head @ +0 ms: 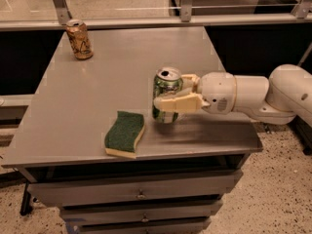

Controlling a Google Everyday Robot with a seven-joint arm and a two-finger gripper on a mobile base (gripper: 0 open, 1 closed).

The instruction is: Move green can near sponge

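Note:
The green can [166, 88] is upright, with a green and silver label and a silver top, just right of the sponge. My gripper [171, 95] reaches in from the right on a white arm and is shut on the can's sides, one finger [179, 103] across its front. The can's base is at or just above the table; I cannot tell if it touches. The sponge [125, 133], dark green on top with a pale yellow base, lies flat near the table's front edge, a short gap left of the can.
An orange-brown can [79, 39] stands at the far left corner of the grey table [122, 67]. Drawers sit under the table front. A metal rail runs behind the table. The white arm [258, 94] spans the table's right edge.

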